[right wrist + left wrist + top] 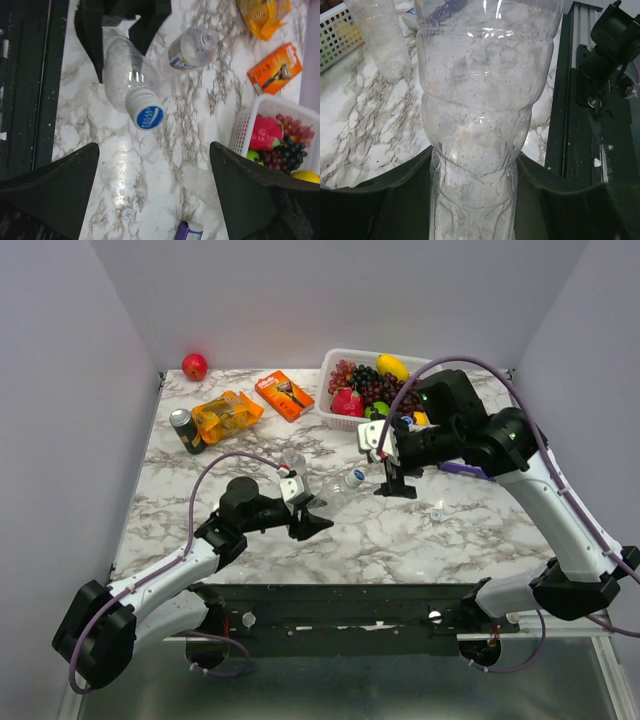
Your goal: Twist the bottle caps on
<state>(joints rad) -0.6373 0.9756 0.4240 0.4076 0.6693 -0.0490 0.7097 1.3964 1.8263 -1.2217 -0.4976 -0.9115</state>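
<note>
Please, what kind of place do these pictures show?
Probably a robot test cell in a laboratory: plain walls box in a marble-patterned table, a left arm and a right arm are bolted at its near edge, and unrelated props, a fruit basket and a drink can, stand at the back.

Beyond the right claw (396, 485) stands a white plastic lattice basket (326, 375) of fruit; leftward, an orange cardboard box (284, 395), a crinkly orange packet (226, 416) and a dark can (185, 430), perhaps soda.

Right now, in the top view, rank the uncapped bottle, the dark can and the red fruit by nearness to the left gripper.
1. Uncapped bottle, just behind the left gripper.
2. Dark can, back-left.
3. Red fruit, far back-left corner.
</note>
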